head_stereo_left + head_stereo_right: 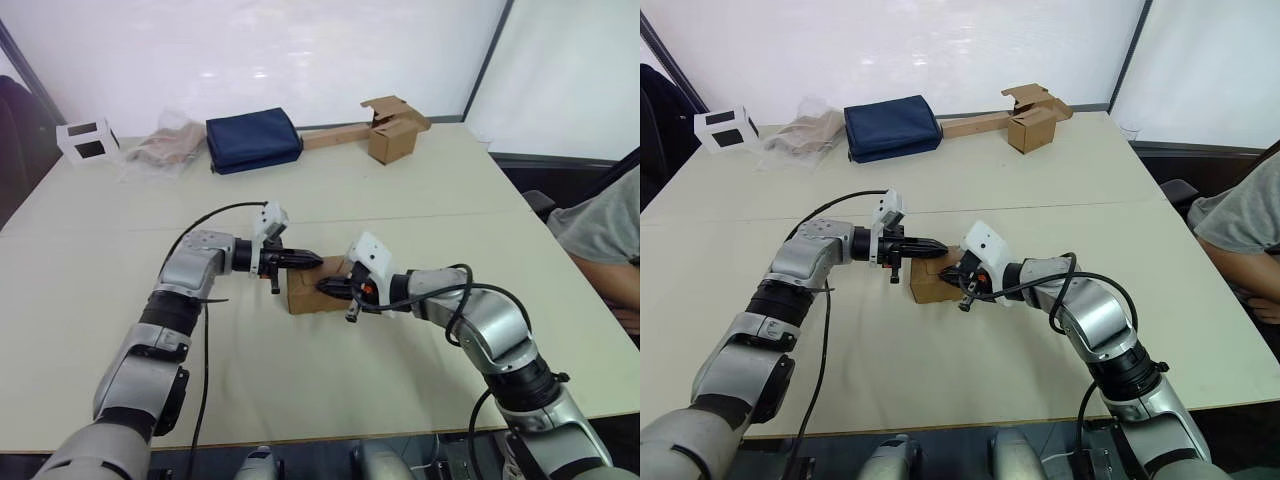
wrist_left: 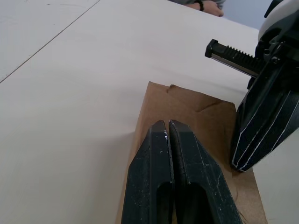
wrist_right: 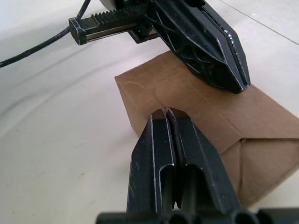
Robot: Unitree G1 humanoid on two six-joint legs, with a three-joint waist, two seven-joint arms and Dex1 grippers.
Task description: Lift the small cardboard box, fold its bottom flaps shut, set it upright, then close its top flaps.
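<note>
Left eye view: both arms meet over the small cardboard box (image 1: 308, 292) at the middle of the surface (image 1: 400, 200).
Left gripper (image 1: 312, 262) reaches in from 9 o'clock, jaws pressed closed, tip over the box's upper face; right gripper (image 1: 326, 286) comes from 3 o'clock, jaws likewise closed, tip touching the same face; flaps on that face lie folded flat; at 12 o'clock sit a navy pouch (image 1: 253, 139) and another cardboard box (image 1: 392, 136).
</note>
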